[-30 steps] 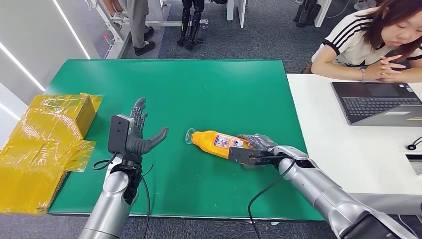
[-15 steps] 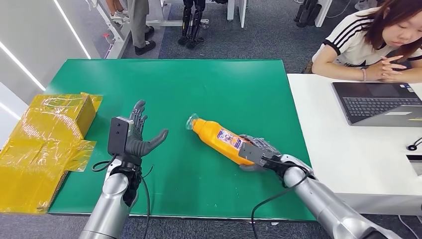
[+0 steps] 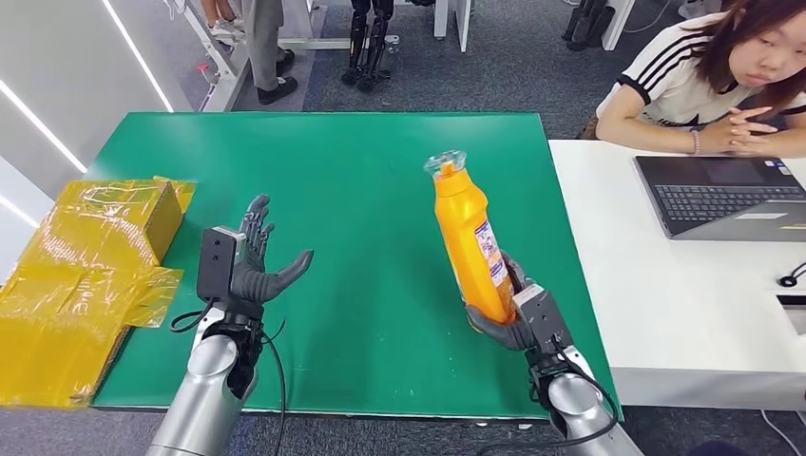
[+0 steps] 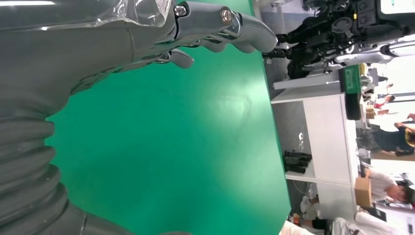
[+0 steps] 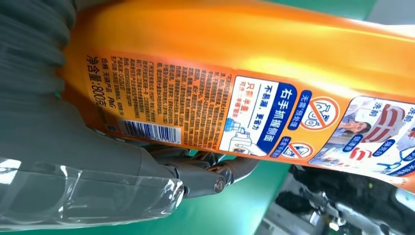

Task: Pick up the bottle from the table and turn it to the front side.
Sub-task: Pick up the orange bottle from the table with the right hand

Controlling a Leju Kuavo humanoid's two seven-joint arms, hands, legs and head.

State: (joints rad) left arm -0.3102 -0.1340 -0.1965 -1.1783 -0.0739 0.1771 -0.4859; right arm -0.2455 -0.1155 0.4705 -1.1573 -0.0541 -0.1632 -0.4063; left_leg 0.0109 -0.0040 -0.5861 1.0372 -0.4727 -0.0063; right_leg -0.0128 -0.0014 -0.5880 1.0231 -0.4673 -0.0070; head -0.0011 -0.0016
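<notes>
The right hand (image 3: 516,323) has its fingers wrapped around the base of the orange bottle (image 3: 469,237), holding it upright above the green table (image 3: 361,190) with the cap on top and the printed label (image 5: 235,117) facing the wrist. The left hand (image 3: 249,266) hovers over the table with fingers spread, holding nothing, beside a yellow box (image 3: 90,275)

Green table (image 3: 314,161) at centre. Yellow plastic-wrapped box (image 3: 86,275) on its left edge, overhanging. White desk (image 3: 665,285) butts against the table's right side; open laptop (image 3: 722,195) on it, far right. Person (image 3: 708,81) seated behind desk, hands clasped by laptop. Far bkgd: grey carpet, standing person's legs (image 3: 266,47).
</notes>
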